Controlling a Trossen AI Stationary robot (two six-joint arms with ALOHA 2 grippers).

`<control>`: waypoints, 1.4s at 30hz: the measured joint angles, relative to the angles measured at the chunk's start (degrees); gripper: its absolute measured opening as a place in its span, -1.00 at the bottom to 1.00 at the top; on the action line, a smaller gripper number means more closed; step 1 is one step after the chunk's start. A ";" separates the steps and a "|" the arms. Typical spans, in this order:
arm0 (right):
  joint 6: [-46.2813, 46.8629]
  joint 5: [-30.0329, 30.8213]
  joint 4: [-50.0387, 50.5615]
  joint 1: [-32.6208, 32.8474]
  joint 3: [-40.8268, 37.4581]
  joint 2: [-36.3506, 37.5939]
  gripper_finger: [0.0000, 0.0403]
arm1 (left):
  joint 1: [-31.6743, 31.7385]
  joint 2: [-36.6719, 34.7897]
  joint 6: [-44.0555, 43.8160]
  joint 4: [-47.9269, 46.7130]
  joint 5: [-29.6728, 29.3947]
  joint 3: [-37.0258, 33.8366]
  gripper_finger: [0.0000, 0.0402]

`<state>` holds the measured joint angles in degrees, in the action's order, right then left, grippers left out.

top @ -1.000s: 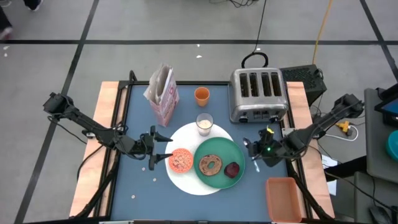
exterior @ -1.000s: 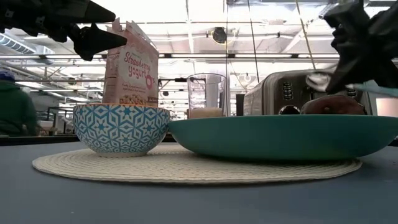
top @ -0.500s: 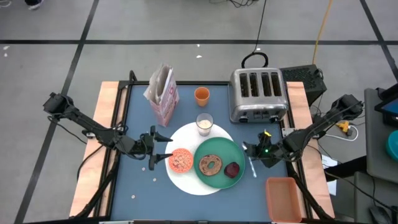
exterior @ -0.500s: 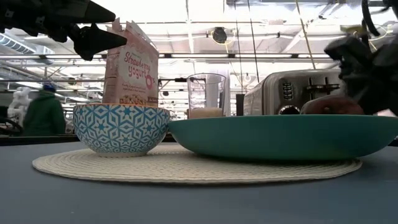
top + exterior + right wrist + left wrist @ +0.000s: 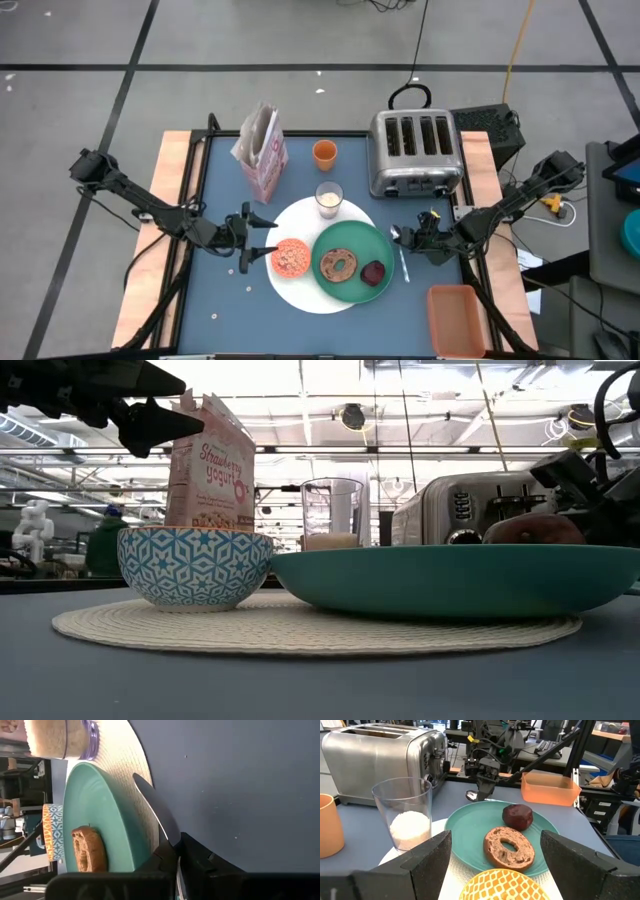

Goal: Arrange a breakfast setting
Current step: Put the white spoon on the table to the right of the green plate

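Spoon (image 5: pixel 404 263) lies beside green plate (image 5: pixel 352 262), right end effector (image 5: pixel 412 240) above.

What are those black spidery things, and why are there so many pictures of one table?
They are two robot arms setting out breakfast. One camera looks down from above, one sits at table height, and one rides on each wrist. The right hand is pinching a spoon beside the green plate, which carries a bagel and a dark-red fruit. The left hand waits open near the small patterned bowl. Behind are a milk glass, orange cup, pink cereal box and toaster.
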<state>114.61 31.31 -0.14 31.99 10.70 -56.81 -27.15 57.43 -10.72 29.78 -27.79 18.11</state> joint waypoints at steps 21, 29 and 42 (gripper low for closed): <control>0.26 -5.88 1.75 -0.07 0.02 0.02 -0.59 | 0.00 0.00 -0.06 0.00 0.00 0.00 0.53; -0.45 -6.29 2.01 -0.07 0.04 0.06 -0.44 | 0.02 0.00 -0.05 0.02 0.00 0.01 0.53; -1.32 -9.47 5.04 -0.07 0.07 3.02 -0.44 | 0.00 0.00 -0.04 0.02 0.00 0.00 0.53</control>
<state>113.29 21.84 4.90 31.92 10.76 -53.79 -27.16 57.43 -10.76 29.80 -27.79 18.11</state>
